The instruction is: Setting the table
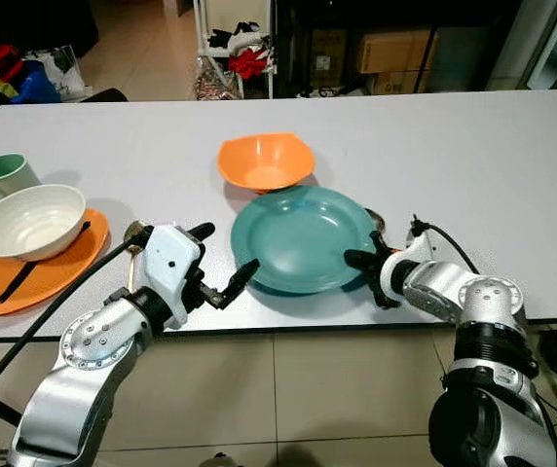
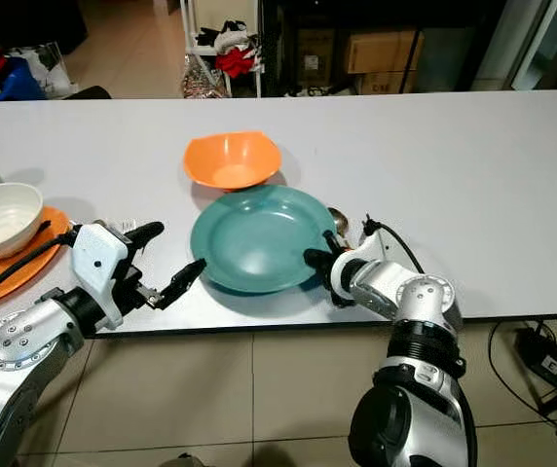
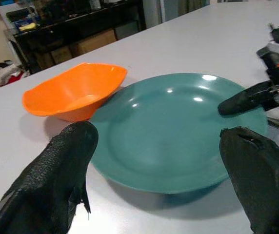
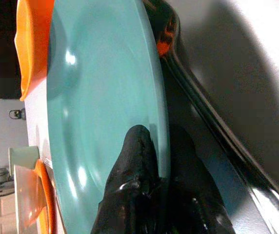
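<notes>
The right gripper [image 1: 368,272] pinches the near right rim of the teal plate [image 1: 303,236], one finger on top, one beneath; the left gripper [image 1: 225,263] hovers spread wide just off the plate's left edge; the plate sits near the table's [image 1: 473,156] front edge, touching an orange bowl [image 1: 265,161] behind it, a spoon [image 4: 212,126] tucked under its right side; best moved level and slowly, clear of the spoon; no readable writing or brand anywhere.
</notes>
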Available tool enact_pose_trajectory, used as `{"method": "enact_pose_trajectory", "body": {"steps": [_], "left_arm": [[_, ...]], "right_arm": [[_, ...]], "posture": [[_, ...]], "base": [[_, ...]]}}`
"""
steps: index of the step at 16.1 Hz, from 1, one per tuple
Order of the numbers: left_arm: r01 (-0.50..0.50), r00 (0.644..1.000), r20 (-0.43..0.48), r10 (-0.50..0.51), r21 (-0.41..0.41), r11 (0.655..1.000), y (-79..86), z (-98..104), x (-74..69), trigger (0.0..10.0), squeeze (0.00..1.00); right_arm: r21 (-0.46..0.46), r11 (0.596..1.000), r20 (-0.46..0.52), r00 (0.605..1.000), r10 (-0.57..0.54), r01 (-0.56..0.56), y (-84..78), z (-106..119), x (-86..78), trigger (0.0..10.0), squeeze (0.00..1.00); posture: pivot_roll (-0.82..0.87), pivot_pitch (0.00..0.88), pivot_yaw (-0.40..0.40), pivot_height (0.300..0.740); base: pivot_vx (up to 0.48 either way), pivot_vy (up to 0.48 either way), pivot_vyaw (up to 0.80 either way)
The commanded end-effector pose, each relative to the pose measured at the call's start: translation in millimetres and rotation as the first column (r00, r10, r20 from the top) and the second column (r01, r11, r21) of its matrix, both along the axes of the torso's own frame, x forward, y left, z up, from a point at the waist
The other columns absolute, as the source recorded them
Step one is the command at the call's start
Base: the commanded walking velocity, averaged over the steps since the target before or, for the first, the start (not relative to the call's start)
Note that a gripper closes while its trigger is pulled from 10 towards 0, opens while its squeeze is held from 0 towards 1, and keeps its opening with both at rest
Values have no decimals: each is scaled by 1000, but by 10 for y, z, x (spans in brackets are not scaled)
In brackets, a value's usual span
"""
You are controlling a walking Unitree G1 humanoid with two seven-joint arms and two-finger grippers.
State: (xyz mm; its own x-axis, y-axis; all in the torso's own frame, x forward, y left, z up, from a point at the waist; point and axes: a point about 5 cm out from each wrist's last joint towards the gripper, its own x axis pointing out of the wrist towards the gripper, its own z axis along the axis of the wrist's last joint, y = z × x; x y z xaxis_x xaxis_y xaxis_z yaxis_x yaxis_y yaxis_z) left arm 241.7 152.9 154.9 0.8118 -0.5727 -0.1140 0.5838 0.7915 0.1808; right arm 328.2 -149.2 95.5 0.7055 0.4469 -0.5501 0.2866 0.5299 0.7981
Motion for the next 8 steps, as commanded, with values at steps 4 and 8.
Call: {"method": "enact_pose_trajectory", "body": {"steps": [4, 8], "left_arm": [[21, 1000, -2, -21, 6, 1000, -12, 17, -29, 10000, 0], [22, 1000, -1, -22, 9, 1000, -11, 13, -34, 10000, 0]], "right_arm": [[10, 996, 47, 995, 87, -87, 216, 53, 61, 10000, 290], [-35, 991, 41, 990, 131, -130, 345, -20, 63, 10000, 1000]], "posture": [[77, 0, 51, 740], [81, 0, 48, 740]], "base": [[0, 0, 0], [0, 0, 0]]}}
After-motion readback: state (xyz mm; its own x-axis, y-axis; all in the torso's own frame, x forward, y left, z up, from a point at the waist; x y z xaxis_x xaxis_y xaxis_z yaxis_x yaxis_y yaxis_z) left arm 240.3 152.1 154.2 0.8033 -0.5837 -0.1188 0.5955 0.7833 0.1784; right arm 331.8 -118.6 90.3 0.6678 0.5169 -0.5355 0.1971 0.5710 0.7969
